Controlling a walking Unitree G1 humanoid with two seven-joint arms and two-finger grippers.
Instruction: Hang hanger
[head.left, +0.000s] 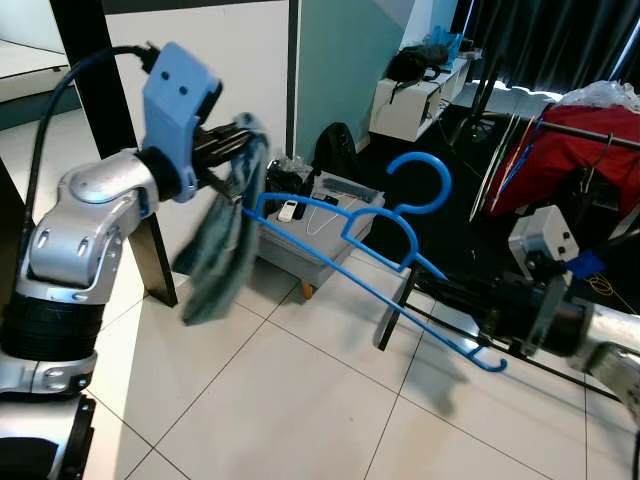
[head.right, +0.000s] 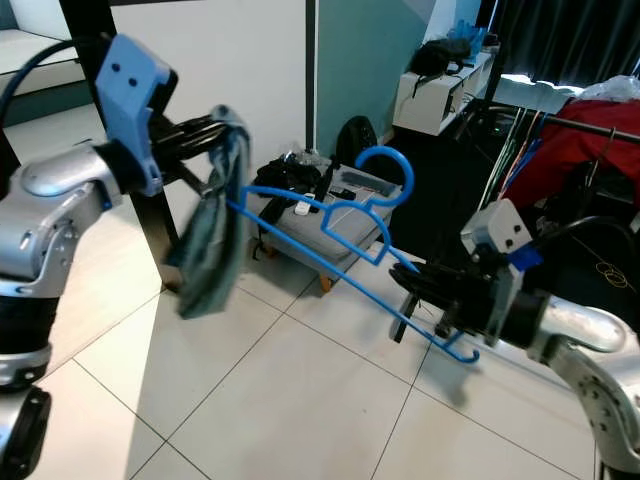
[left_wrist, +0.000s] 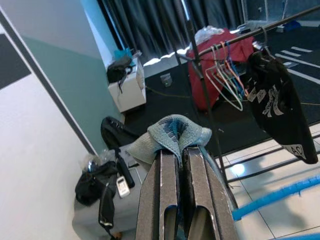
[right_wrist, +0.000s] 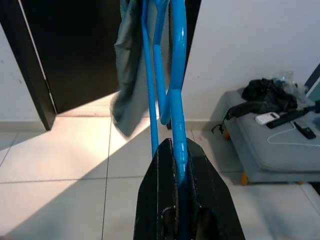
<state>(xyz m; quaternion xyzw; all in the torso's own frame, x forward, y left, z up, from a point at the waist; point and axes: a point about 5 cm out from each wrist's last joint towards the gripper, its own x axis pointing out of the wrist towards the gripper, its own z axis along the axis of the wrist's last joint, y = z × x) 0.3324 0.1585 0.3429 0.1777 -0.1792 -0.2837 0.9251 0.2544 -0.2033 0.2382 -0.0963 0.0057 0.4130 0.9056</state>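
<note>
Both end effectors loaded, rail off to my right.

My right end effector is clamped on the lower end of the blue hanger, whose long axis runs up and leftward from that grip to the left end effector, which is pinched shut on a grey-blue cloth draped by the hanger's far shoulder. The hook stands up at mid-span, pointing toward the clothes rail with its other hangers and red garment. The rail lies beyond and to the right, so I judge the right arm is nearer and should carry the hook over.
</note>
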